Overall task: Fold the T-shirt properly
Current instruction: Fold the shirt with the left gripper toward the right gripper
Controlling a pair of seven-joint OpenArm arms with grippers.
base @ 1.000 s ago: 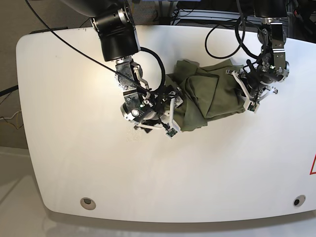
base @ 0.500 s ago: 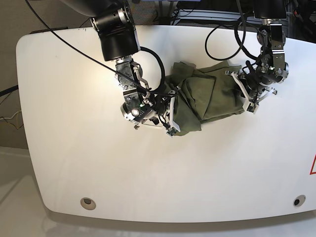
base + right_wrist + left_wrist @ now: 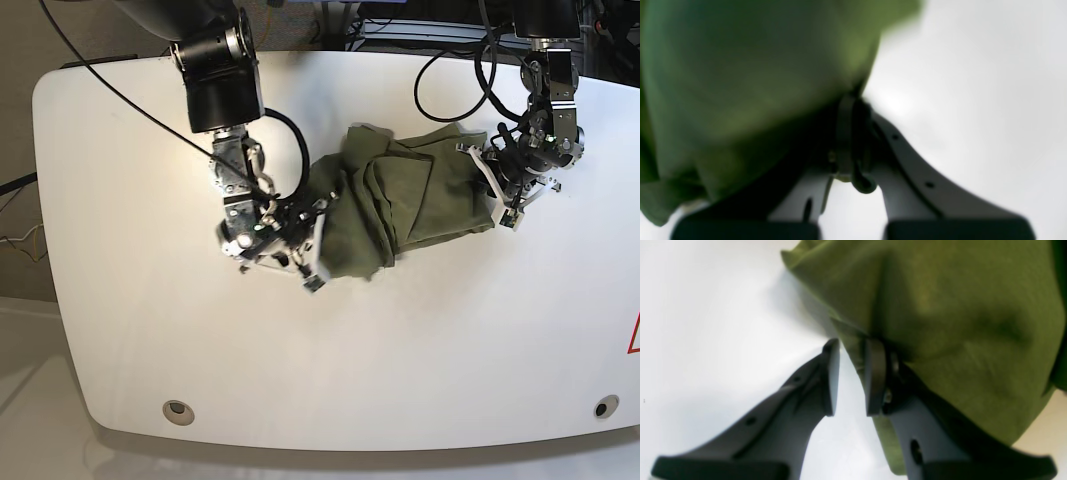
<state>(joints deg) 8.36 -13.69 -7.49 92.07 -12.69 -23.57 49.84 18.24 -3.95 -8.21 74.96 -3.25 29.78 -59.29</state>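
Note:
The olive-green T-shirt (image 3: 420, 185) lies crumpled on the white table (image 3: 450, 330), pulled out to the left. My right gripper (image 3: 312, 265), on the left of the base view, is shut on the shirt's lower left edge. In the right wrist view its jaws (image 3: 851, 133) are pressed together on the cloth (image 3: 740, 66), which hangs blurred to the left. My left gripper (image 3: 488, 185) is at the shirt's right end. In the left wrist view it (image 3: 851, 376) stands slightly open, the shirt (image 3: 957, 306) draped over the right finger (image 3: 873, 380) and its hem in the gap.
Black cables (image 3: 450, 60) hang over the table's far edge behind both arms. Two round holes (image 3: 178, 410) (image 3: 600, 407) sit near the front edge. A red mark (image 3: 634, 335) shows at the right edge. White table surface surrounds the shirt.
My right gripper has moved left and slightly down, dragging the shirt's lower left edge with it, so the cloth is stretched further left. My left gripper has hardly moved.

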